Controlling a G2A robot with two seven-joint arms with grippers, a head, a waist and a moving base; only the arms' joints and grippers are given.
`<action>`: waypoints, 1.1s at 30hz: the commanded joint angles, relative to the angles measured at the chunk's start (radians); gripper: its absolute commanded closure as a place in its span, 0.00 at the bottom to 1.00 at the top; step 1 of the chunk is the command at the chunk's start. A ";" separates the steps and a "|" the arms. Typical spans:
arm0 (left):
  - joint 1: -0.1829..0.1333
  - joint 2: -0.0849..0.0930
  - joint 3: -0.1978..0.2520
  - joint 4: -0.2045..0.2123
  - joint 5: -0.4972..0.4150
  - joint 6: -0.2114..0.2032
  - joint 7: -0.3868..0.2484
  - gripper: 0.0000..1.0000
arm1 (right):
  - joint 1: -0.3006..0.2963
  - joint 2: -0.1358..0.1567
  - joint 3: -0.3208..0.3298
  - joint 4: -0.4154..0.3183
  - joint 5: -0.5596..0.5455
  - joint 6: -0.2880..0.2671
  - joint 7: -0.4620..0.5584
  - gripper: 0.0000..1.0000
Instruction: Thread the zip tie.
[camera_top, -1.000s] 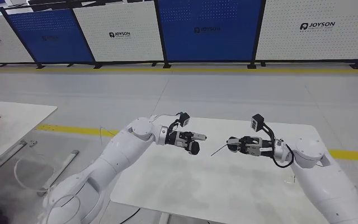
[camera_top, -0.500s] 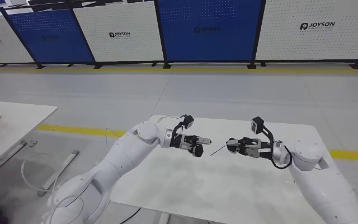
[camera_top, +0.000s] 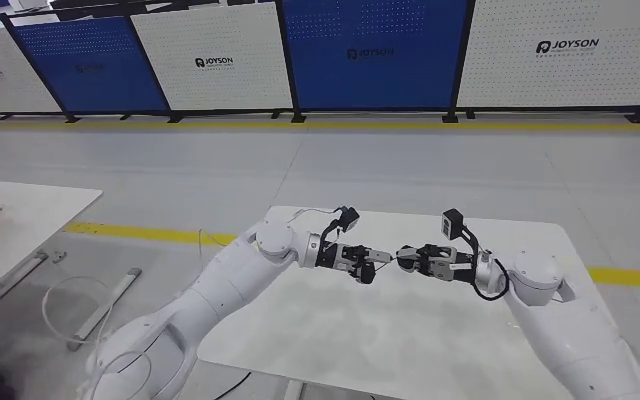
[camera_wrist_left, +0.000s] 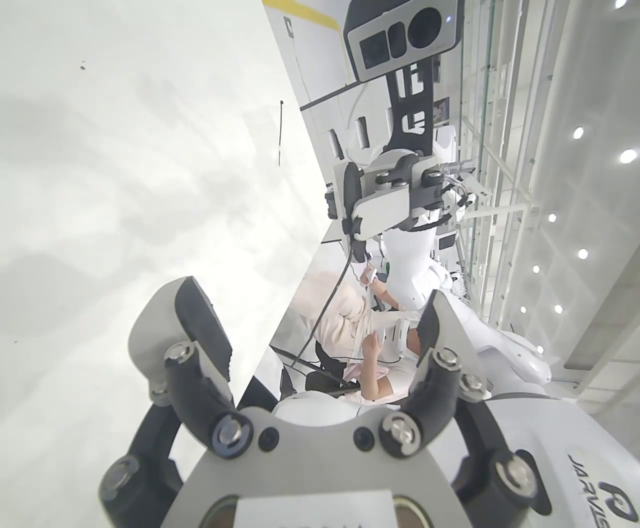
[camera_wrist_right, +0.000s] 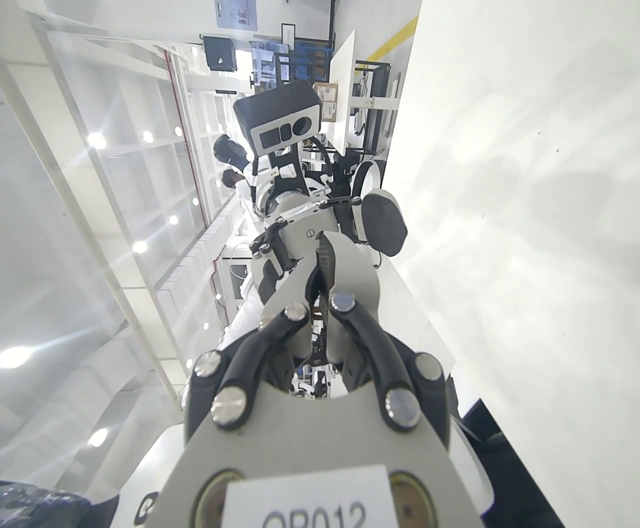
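Note:
Over the middle of the white table (camera_top: 400, 330), my right gripper (camera_top: 405, 257) is shut on a thin black zip tie (camera_top: 388, 258) whose free end points at my left gripper (camera_top: 372, 257). The left gripper is open and tip to tip with the right one. In the left wrist view the left gripper (camera_wrist_left: 320, 325) has its pads spread wide, and the tie's strap (camera_wrist_left: 336, 287) runs down from the right gripper (camera_wrist_left: 356, 200) toward the gap. The right wrist view has the right fingers (camera_wrist_right: 327, 260) pressed together, with a left pad (camera_wrist_right: 382, 222) just beyond.
A second thin black tie (camera_wrist_left: 280, 132) lies flat on the table near its edge, by the right arm. Bare table top stretches under and in front of both grippers. Blue and white pegboard panels (camera_top: 370, 50) stand far behind.
Both grippers have closed in on each other over the table's middle. The left one moved right, and the tie's free end now sits at its open fingers.

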 joint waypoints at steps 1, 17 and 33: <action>0.000 0.000 0.000 0.000 0.000 0.000 0.000 0.00 | 0.000 0.000 0.000 0.000 0.000 0.000 0.000 1.00; 0.029 0.006 -0.046 -0.019 0.020 -0.009 0.042 0.56 | 0.000 0.000 0.000 0.000 0.000 0.000 0.000 1.00; 0.026 -0.008 -0.055 -0.013 0.006 -0.002 -0.007 0.91 | 0.000 0.000 0.000 0.000 0.000 0.000 0.000 1.00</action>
